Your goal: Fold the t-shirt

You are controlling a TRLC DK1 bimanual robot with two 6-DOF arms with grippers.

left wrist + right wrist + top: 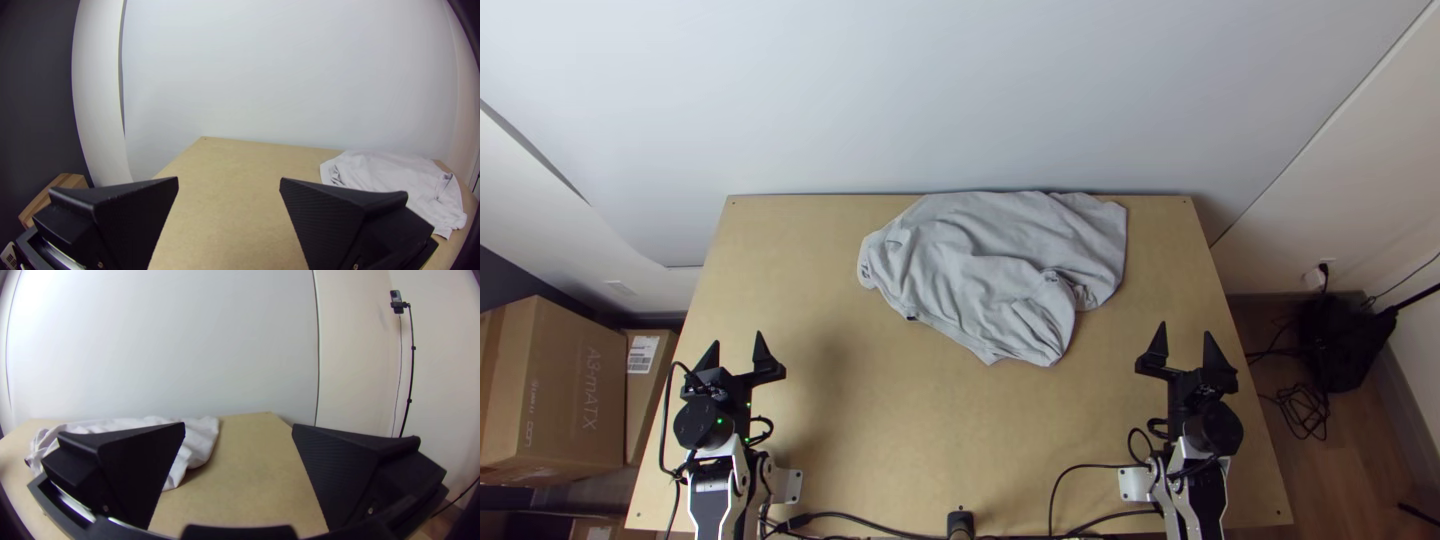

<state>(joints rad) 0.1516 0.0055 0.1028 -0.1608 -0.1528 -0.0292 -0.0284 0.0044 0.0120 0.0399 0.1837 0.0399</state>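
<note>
lying on the light wooden table (800, 235): grey t-shirt (980, 270), loosely bunched, wrinkled all over
place of the t-shirt: toward the far side, a little right of the middle, reaching the far edge
near-left border of the t-shirt: shows a small dark spot (911, 318)
left gripper (736, 341): hangs at the table's left side, with fingers spread wide, well apart from the t-shirt
right gripper (1185, 330): hangs at the right side, with fingers likewise wide apart, away from the cloth
cardboard box (555, 390): stands left of the table
phone (396, 296): sits atop a thin black stand (412, 365)
</note>
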